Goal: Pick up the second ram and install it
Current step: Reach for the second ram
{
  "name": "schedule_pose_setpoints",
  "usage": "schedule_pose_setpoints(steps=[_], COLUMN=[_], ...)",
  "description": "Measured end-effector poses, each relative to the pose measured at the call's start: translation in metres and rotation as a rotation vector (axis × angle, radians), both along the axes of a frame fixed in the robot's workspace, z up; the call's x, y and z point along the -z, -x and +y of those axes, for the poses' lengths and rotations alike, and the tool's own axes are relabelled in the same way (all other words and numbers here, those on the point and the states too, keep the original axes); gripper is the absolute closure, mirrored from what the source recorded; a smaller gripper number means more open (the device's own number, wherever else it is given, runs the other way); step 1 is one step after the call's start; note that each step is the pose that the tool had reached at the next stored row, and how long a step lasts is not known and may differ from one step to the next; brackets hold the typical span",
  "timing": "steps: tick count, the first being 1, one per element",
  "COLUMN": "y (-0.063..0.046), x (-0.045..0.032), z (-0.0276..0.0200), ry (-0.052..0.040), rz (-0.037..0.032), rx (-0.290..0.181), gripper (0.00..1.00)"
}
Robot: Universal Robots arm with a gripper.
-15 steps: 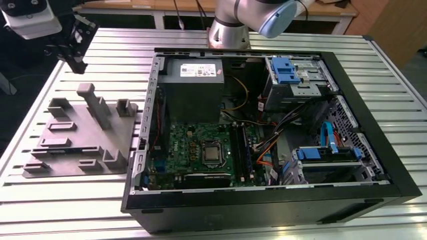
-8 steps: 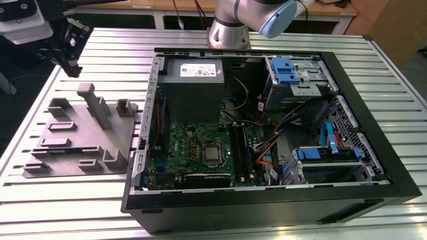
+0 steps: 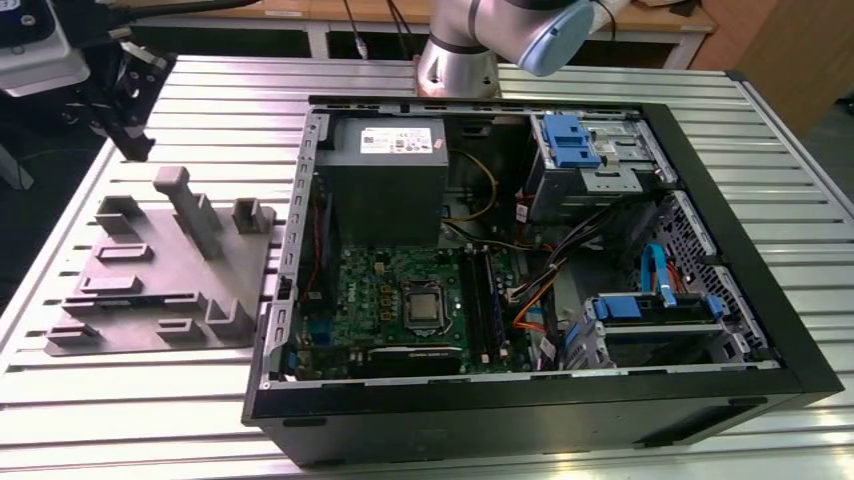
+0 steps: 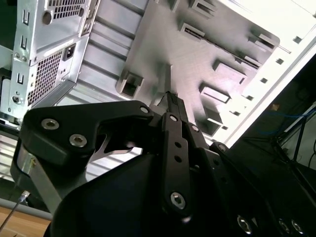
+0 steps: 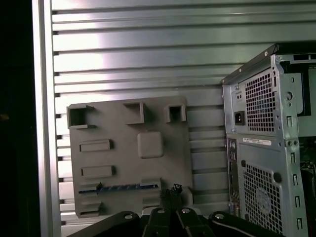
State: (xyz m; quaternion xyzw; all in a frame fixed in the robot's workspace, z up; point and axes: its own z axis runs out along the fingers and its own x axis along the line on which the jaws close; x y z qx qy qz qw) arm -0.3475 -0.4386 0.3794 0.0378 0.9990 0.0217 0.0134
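Observation:
The second ram [image 5: 118, 188] is a thin dark blue strip standing on edge in a slot of the grey plastic tray [image 5: 123, 163]. In the first wrist view my gripper [image 5: 171, 192] sits just past the strip's end, its black fingertips pressed together with nothing between them. The second wrist view shows the same fingers [image 4: 171, 106] meeting in a point above the tray [image 4: 197, 54]. Seen from the exterior view, the gripper [image 3: 134, 148] hangs over the table beyond the tray's [image 3: 147, 290] far corner, on the exterior view's left.
The open computer case [image 3: 534, 400] lies on the slatted metal table [image 3: 80, 400], beside the tray. Inside are a green motherboard [image 3: 387, 290], a grey power-supply box [image 3: 387, 180], blue drive brackets [image 3: 567, 140] and loose cables. Several upright blocks [image 3: 187, 205] rise from the tray.

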Motion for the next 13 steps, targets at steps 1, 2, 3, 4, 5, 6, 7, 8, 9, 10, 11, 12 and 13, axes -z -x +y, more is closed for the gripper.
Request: schedule_pose_setpoints(steps=[1,2,3,4,5,6,7,8,9,10,11,12,13], y=[0.001,0.002,0.003,0.004,0.005,0.007,0.009,0.011,0.012,0.014,0.016,0.019,0.022], x=[0.0001,0.0003,0.0005,0.0007,0.001,0.0012,0.0013,0.0016,0.0018,0.002,0.0022,0.0025,0.0027], z=[-0.0004,-0.0009,-0.0013,-0.0017,-0.0021,-0.0024,-0.0028,-0.0032,-0.0035,-0.0039,-0.0042,-0.0045,-0.0049], ry=[0.0001,0.0001,0.0001,0.0001,0.0,0.0001,0.0001,0.0,0.0001,0.0001,0.0001,0.0001,0.0001], rz=[0.0001,0.0001,0.0001,0.0001,0.0,0.0001,0.0,0.0,0.0001,0.0001,0.0001,0.0001,0.0001], rx=[0.0,0.0,0.0,0.0,0.0,0.0,0.0,0.0,0.0,0.0,0.0,0.0,0.0], gripper=[0.9,0.9,0.9,0.9,0.9,0.9,0.9,0.9,0.9,0.9,0.9,0.9,0.9])
